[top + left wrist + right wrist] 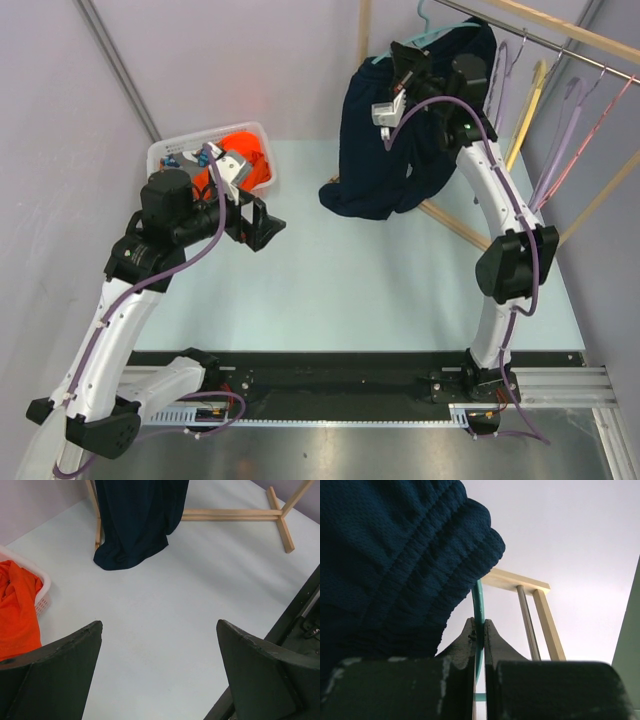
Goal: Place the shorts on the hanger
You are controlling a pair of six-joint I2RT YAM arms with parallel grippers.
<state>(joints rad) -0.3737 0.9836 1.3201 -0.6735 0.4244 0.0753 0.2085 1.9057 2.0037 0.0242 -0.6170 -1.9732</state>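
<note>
From the overhead camera I see the shorts in the upper right of centre, draped over the teal hanger. Their long axis runs from the hanger at the top down toward the lower left, with the bottom edge hanging above the pale surface. My right end effector sits at the top of the fabric. The left end effector is at centre left with its jaws spread wide and nothing in them, beside a white basket holding an orange garment. Purple hangers hang at the far right.

On the left wrist camera, the two fingers stand far apart over the bare surface. The shorts hang at top centre, legs downward, against the wooden rack's foot.

On the right wrist camera, the end effector is clamped tight on the thin hanger, which runs upright between the jaws. The gathered waistband of the shorts fills the upper left.
</note>
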